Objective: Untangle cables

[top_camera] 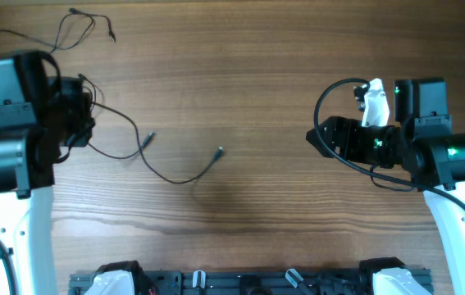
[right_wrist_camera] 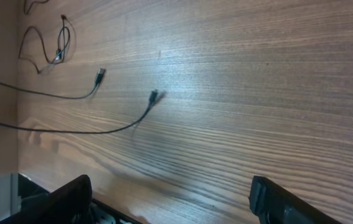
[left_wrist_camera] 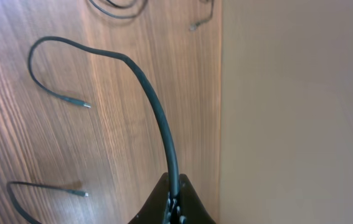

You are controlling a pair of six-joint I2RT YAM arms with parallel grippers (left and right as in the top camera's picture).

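Note:
Thin black cables lie on the left half of the wooden table. My left gripper (top_camera: 84,119) is shut on a black cable (left_wrist_camera: 164,124) that arcs away from the jaws (left_wrist_camera: 174,198) to a plug end (left_wrist_camera: 86,104). In the overhead view two cable ends trail right from the left gripper, one (top_camera: 150,137) short and one (top_camera: 220,151) longer. Both plug ends show in the right wrist view (right_wrist_camera: 101,73) (right_wrist_camera: 154,95). My right gripper (top_camera: 312,135) (right_wrist_camera: 176,205) is open wide and empty, above bare wood to the right of the cables.
A separate thin cable (top_camera: 76,24) lies looped at the back left corner; it also shows in the right wrist view (right_wrist_camera: 61,37). The table's left edge (left_wrist_camera: 221,93) is close to the left gripper. Arm bases stand at the front edge (top_camera: 240,283).

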